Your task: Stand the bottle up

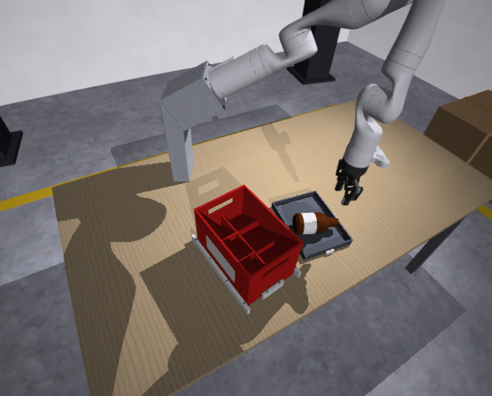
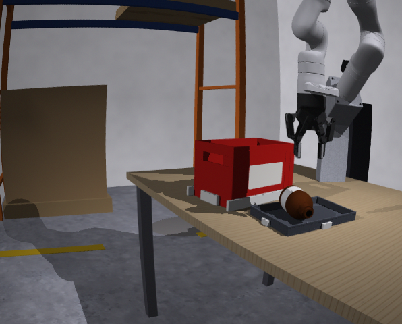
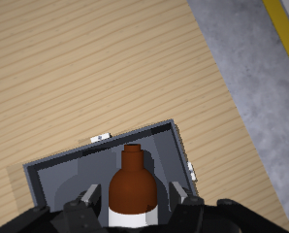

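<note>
Gripper [image 2: 309,150] hangs part-open and empty above the fallen bottle [image 1: 314,223].

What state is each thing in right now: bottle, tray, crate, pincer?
Bottle: lying on its side in the tray, neck pointing away from the crate.
Tray: flat on the table beside the crate.
Crate: upright, compartments bare.
Pincer: open, holding nothing, above the tray.
</note>
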